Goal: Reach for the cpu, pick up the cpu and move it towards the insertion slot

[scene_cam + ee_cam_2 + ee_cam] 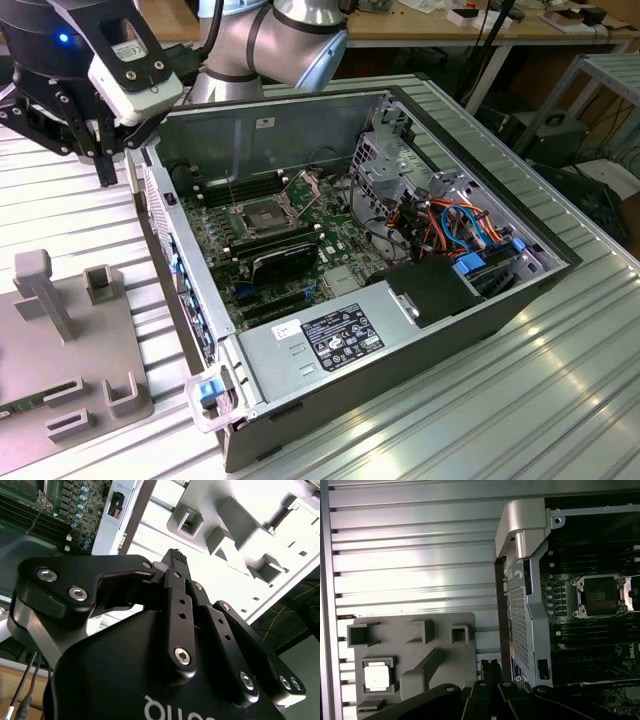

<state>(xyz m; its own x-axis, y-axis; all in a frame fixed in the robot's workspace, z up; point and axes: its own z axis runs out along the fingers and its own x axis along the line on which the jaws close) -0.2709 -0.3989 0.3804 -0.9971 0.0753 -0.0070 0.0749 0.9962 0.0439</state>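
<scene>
Currently the gripper (490, 666), closed and empty, hangs between grey fixture (445, 650) and computer case (520, 605); the cpu (376, 676) rests in a fixture recess, the insertion slot (600, 596) inside the case.

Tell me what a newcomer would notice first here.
The open computer case dominates the exterior view, with the insertion slot empty on its green board. In the first wrist view the cpu sits in a grey fixture plate, and the hand, shut and empty, hangs between plate and case.
</scene>
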